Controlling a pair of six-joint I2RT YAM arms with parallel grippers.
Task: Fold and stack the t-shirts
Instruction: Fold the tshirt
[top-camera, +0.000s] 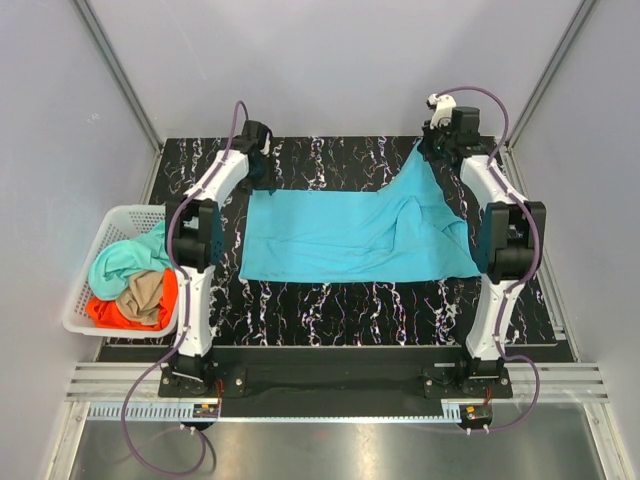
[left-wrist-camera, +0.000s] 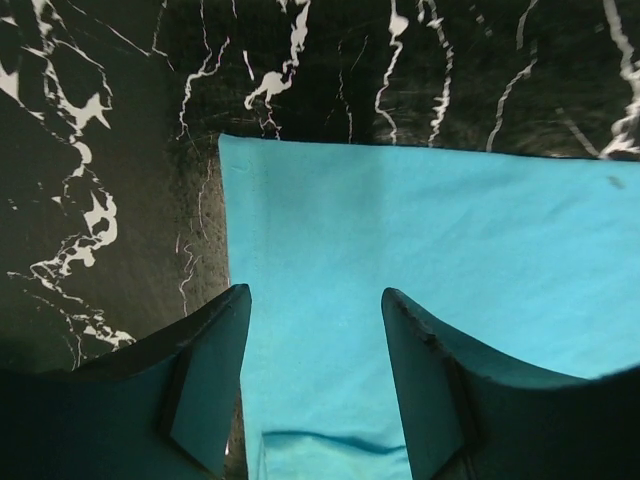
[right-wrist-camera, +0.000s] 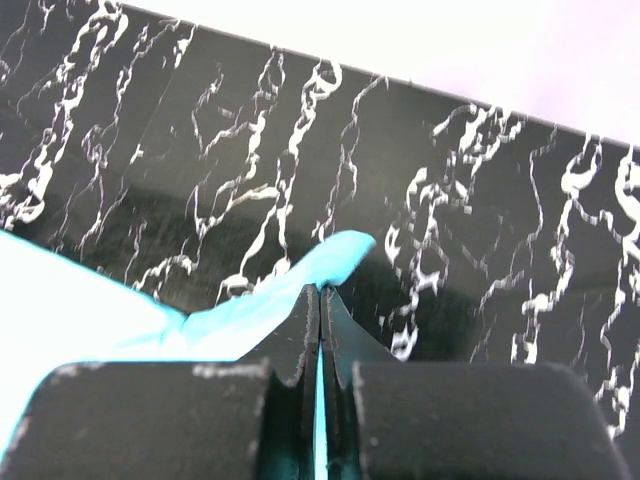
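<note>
A bright cyan t-shirt (top-camera: 340, 235) lies spread across the black marbled table. Its far right corner is pulled up and back, and my right gripper (top-camera: 432, 148) is shut on it. The right wrist view shows the pinched cyan cloth (right-wrist-camera: 250, 312) at the closed gripper (right-wrist-camera: 321, 290), a little above the table. My left gripper (top-camera: 258, 165) hangs over the shirt's far left corner. In the left wrist view it (left-wrist-camera: 315, 292) stands open with the flat cyan cloth (left-wrist-camera: 400, 220) below and nothing between its fingers.
A white lattice basket (top-camera: 85, 300) at the table's left edge holds a mint-teal t-shirt (top-camera: 120, 262), a tan one (top-camera: 145, 292) and an orange-red one (top-camera: 110, 315). Grey walls enclose the table. Bare marbled table top (top-camera: 330, 310) shows in front of the cyan shirt.
</note>
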